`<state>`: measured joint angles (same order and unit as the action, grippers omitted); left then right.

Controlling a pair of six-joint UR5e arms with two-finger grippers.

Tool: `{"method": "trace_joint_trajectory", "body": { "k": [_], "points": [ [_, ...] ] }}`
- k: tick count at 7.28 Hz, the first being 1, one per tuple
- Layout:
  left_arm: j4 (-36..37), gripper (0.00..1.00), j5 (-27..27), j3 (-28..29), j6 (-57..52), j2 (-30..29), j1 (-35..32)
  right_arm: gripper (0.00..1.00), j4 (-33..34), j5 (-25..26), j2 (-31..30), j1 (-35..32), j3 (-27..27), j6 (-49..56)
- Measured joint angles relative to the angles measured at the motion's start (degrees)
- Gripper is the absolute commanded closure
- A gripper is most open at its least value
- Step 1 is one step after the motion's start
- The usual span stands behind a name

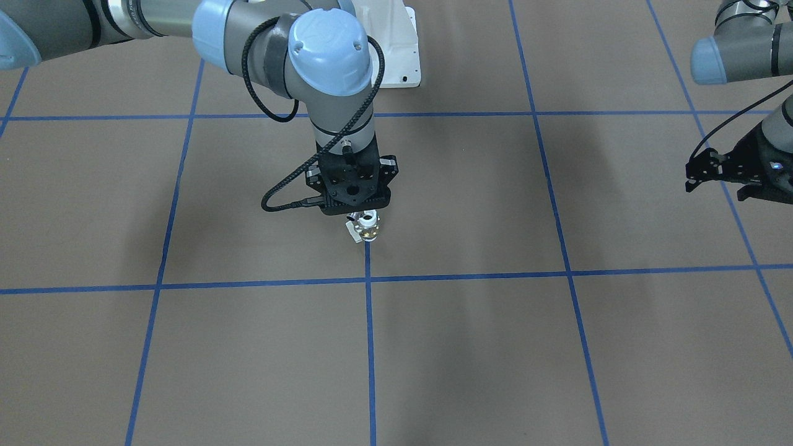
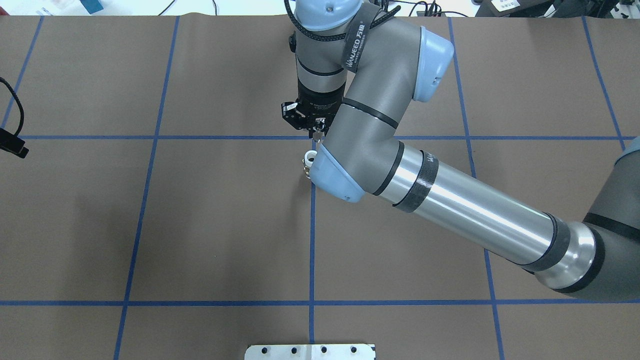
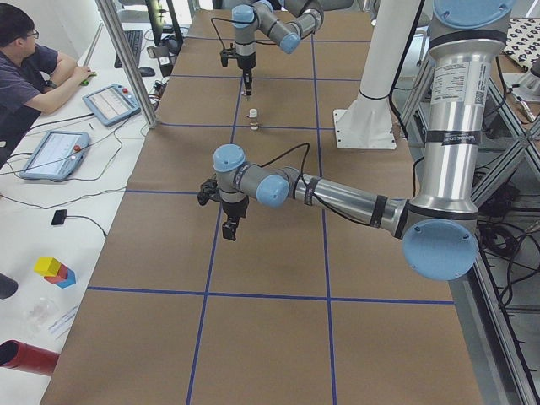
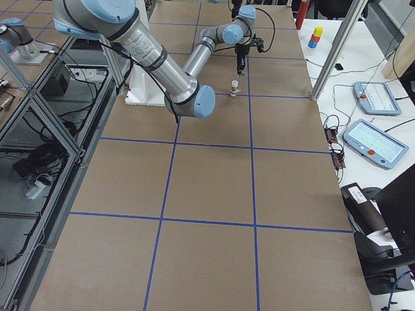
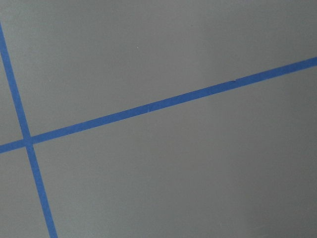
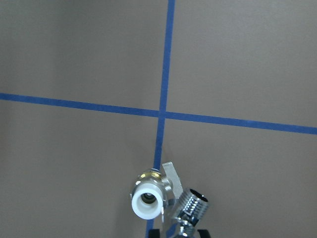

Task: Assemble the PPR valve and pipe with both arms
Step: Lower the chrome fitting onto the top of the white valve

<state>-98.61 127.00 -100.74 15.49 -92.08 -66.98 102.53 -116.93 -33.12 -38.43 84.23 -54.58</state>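
Chrome pipe (image 6: 191, 207) is hanging in the right jaws, which are pinching it by its lower end at the bottom edge of the right wrist view. Its threaded mouth is tilting up and off to one side.

The valve (image 6: 148, 198) is standing upright on the tabletop (image 6: 74, 59), white ring up and lever sticking out sideways. It is sitting on a blue tape line (image 6: 166, 59) near a crossing. Pipe and valve are reading as just beside one another. Cannot tell whether they are touching, though the side views are suggesting the pipe is riding above it.

The left jaws are idling well apart from the work, looking spread with nothing between them. The left wrist view is showing only bare tabletop and tape.

Risks, as judged:
- Nothing is bracing the valve, so a sideways nudge from the pipe or the jaws is likely tipping it over or skating it along the tabletop.
- The pipe is looking offset and tilted against the white ring, so pressing down now is risking a jam or a crooked start.
- The grip is catching only a small end of smooth metal, so the pipe may be twisting or slipping under load.
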Motion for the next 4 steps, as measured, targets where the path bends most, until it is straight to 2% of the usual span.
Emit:
{"method": "trace_joint_trajectory", "body": {
  "k": [4],
  "points": [
    [0.00, 0.00, 0.00, -0.06, 0.13, -0.03, 0.01, 1.00, -0.14, 1.35, 0.59, 1.73, -2.07, 0.07]
  ]
}}
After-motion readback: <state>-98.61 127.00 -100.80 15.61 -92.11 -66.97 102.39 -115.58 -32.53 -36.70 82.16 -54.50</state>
